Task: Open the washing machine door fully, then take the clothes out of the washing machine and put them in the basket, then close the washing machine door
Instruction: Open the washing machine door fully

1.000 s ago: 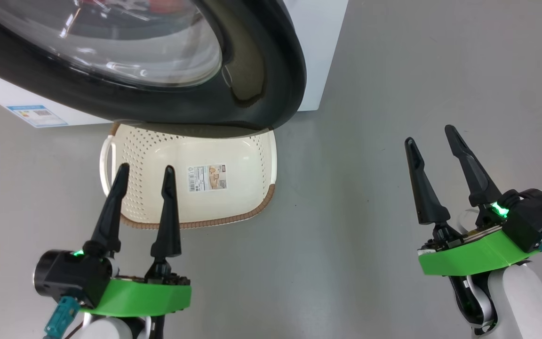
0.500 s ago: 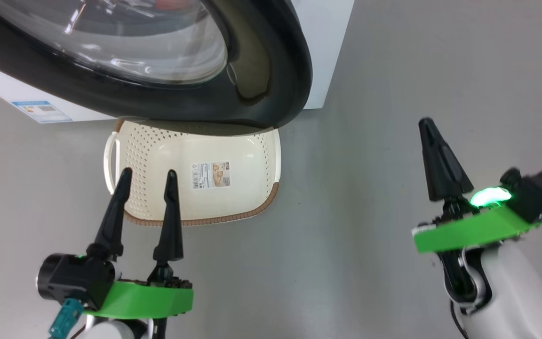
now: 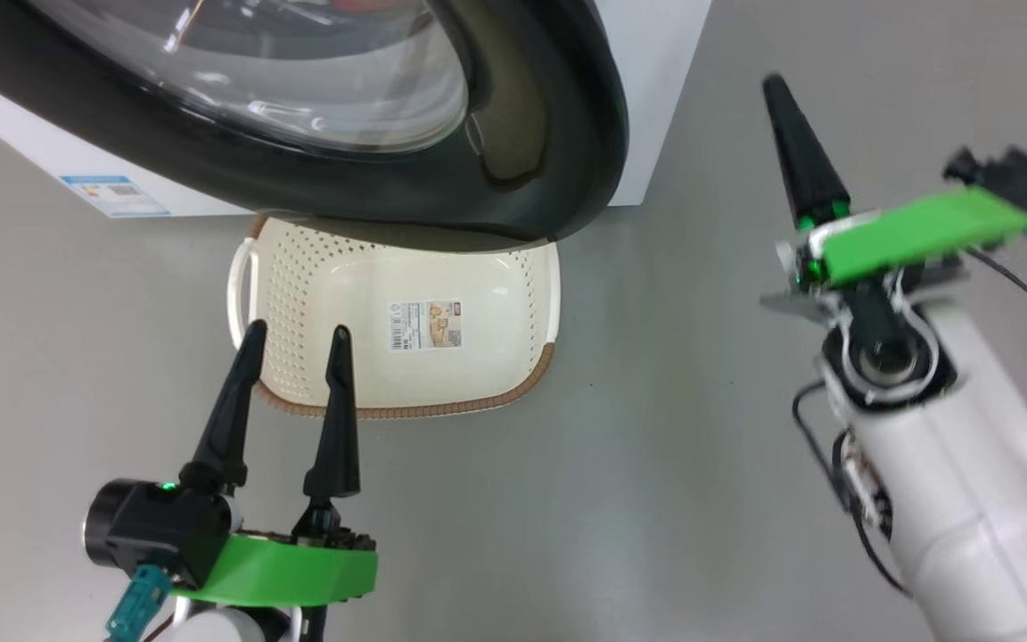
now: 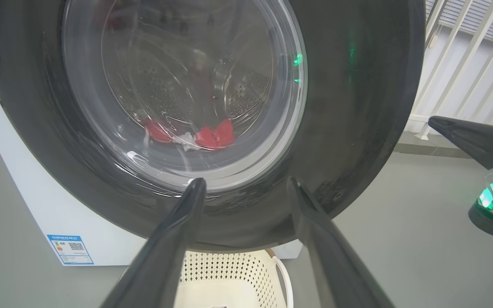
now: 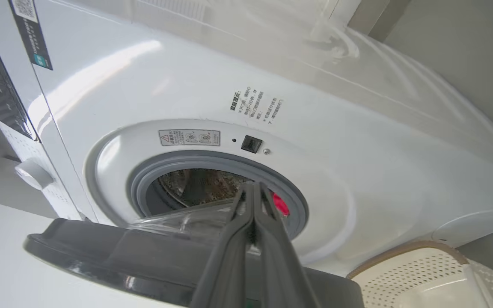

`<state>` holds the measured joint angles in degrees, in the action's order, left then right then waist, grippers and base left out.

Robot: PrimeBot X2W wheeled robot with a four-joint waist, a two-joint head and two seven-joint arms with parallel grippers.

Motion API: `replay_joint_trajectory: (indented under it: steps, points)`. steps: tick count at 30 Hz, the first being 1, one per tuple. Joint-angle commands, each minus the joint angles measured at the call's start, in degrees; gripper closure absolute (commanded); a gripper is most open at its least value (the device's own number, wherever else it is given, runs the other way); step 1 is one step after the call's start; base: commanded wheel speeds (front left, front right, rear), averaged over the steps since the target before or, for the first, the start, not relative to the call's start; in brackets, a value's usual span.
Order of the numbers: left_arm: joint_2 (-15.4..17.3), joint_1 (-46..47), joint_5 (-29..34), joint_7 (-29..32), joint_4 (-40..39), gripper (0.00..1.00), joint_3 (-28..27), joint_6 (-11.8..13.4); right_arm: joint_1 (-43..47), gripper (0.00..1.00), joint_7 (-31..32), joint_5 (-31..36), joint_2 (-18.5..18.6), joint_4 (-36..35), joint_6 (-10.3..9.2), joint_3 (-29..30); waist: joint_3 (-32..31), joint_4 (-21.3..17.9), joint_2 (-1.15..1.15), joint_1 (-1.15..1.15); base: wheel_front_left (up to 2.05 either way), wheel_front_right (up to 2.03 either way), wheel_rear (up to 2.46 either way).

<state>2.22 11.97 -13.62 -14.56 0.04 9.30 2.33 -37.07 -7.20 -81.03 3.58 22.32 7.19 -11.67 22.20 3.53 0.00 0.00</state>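
Head view: the washing machine door (image 3: 237, 169), partly open, spans 10 to 12 o'clock and overhangs the basket (image 3: 291, 285), which stands on the floor (image 3: 656, 401) at the door's 6 o'clock. The left tool (image 3: 298, 330), at 7 o'clock, has its fingers spread wide and holds nothing. The right tool (image 3: 776, 89), at 2 o'clock, has its fingers pressed together, empty, near the door's 3 o'clock edge but apart from it. Left wrist view: the clothes (image 4: 214, 134) lie low in the drum (image 4: 246, 92). Step in hand, as judged: opening the door fully. The closed tip should probably bear on the black rim (image 3: 406, 201), not the glass (image 3: 317, 71), and follow the hinge arc.
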Motion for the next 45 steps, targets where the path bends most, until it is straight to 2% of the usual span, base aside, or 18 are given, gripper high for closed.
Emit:
replay_joint_trajectory:
  steps: [1,6,11,15,21,28,45]
  points:
    - [0.65,0.42,0.00,-0.44,-1.64,0.00,-1.43,0.18,-3.06,1.00,3.90,-4.69,-0.67,0.27,0.30,-0.49,0.19,0.63,0.00,0.00,0.00,0.00,0.00]
    - [0.65,0.39,-0.28,-0.44,-1.16,0.00,-0.92,-0.26,-10.31,1.00,16.09,-15.22,-0.68,7.61,0.30,0.95,0.04,2.00,0.00,0.00,0.00,0.00,0.00]
    - [0.65,0.10,-0.36,-0.44,-0.62,0.00,-0.76,-0.55,-17.69,1.00,28.15,-21.47,-0.68,18.49,0.30,0.14,-0.35,3.08,0.00,0.00,0.00,0.00,0.00]
    - [0.65,0.10,-0.49,-0.44,-0.45,0.00,-0.44,-0.55,-23.09,1.00,33.90,-22.89,-0.29,22.96,0.30,-0.82,-0.31,3.68,0.00,0.00,0.00,0.00,0.00]
    - [0.65,0.28,-0.62,-0.44,-0.10,0.00,-0.32,-0.77,-27.28,1.00,41.75,-21.91,0.42,24.64,0.30,-3.82,-0.29,4.31,0.00,0.00,0.00,0.00,0.00]
    - [0.65,0.08,-0.70,-0.44,0.92,0.00,-0.57,-0.95,-25.39,1.00,45.60,-19.93,0.37,23.02,0.30,-6.66,-2.12,4.51,0.00,0.00,0.00,0.00,0.00]
    - [0.65,-2.65,-1.36,-0.44,2.90,0.00,-1.61,-0.40,-16.77,1.00,47.19,-20.26,-0.62,18.82,0.30,-11.40,-8.73,6.48,0.00,0.00,0.00,0.00,0.00]
